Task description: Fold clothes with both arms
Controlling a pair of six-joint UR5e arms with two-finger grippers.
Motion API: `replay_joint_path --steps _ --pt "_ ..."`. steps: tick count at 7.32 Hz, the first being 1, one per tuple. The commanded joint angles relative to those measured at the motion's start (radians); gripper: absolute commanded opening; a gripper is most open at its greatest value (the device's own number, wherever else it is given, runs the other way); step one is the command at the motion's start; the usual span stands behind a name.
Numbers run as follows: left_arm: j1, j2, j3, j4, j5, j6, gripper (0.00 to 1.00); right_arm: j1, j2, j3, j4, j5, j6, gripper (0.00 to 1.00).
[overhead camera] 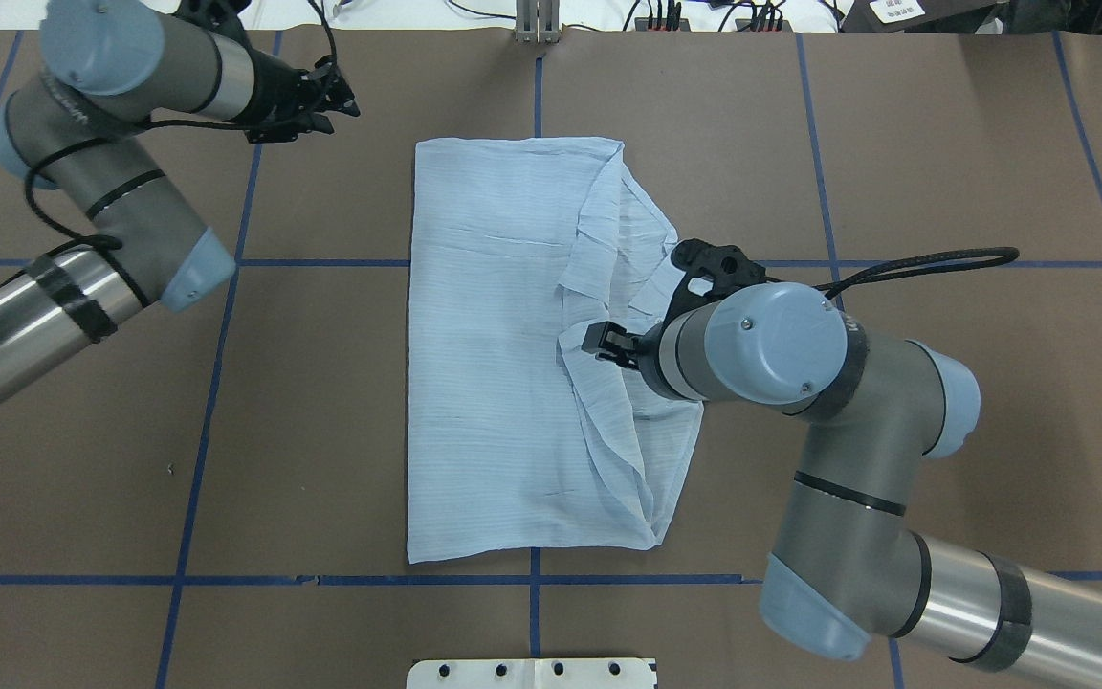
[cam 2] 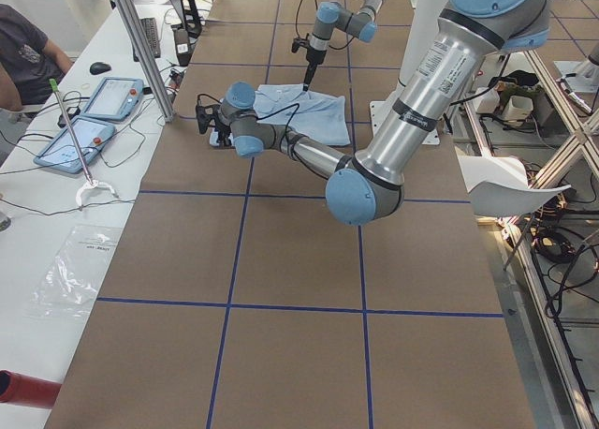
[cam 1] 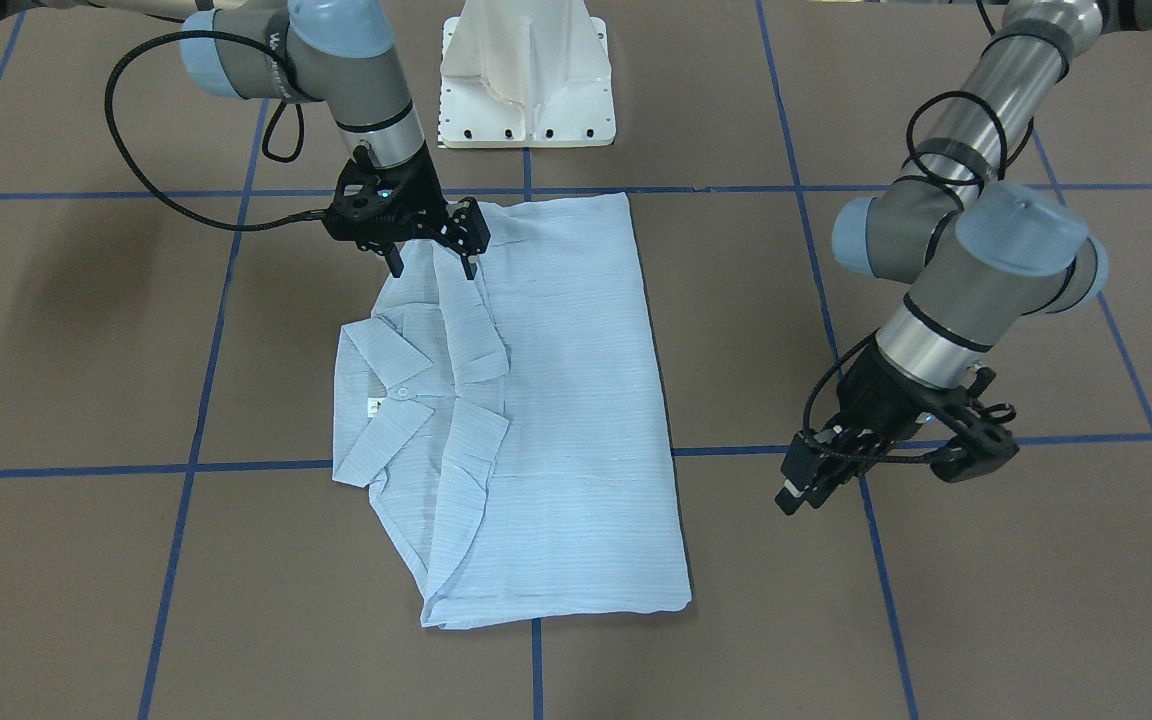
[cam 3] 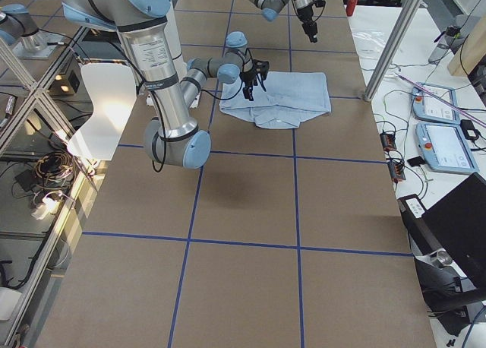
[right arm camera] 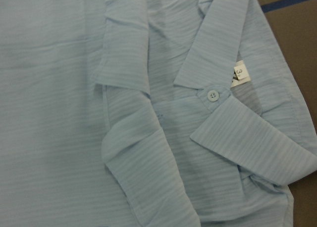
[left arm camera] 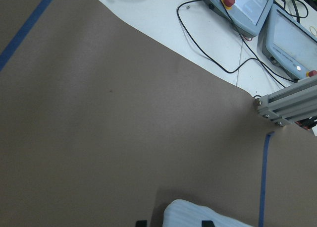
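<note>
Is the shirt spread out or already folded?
Folded: the shirt lies as a compact rectangle, with no sleeves sticking out and layered flaps beside the collar.

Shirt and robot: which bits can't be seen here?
- Collar of the light-blue striped shirt: overhead view, mostly under the right arm's blue-capped wrist.
- Small white neck tag: right wrist view, half tucked under collar.
- Left gripper, black jaws: left wrist view, cut by bottom edge.

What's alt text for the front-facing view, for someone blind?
A partly folded light-blue shirt lies flat on a brown table taped with blue lines. The robot's right gripper hangs open over its top corner; the left gripper hangs clear, beside it.
</note>
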Motion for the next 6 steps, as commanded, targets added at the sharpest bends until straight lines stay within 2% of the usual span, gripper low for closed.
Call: replay_joint_path --steps 1,2,3,4,6 --pt "-0.009 0.098 -0.079 0.000 -0.024 0.003 0.47 -0.057 0.073 -0.028 -0.169 -0.049 -0.347 1.00" --pt "-0.009 0.109 -0.079 -0.003 -0.024 0.003 0.47 -0.064 0.138 -0.060 -0.254 -0.063 -0.432 1.00" --pt "-0.008 0.120 -0.079 -0.009 -0.026 0.003 0.47 -0.081 0.178 -0.113 -0.257 -0.101 -0.464 1.00" --pt "-0.006 0.124 -0.076 -0.012 -0.027 0.003 0.47 -0.089 0.174 -0.130 -0.261 -0.138 -0.561 1.00" --pt "-0.006 0.127 -0.074 -0.014 -0.026 0.003 0.48 -0.092 0.180 -0.138 -0.314 -0.154 -0.680 1.00"
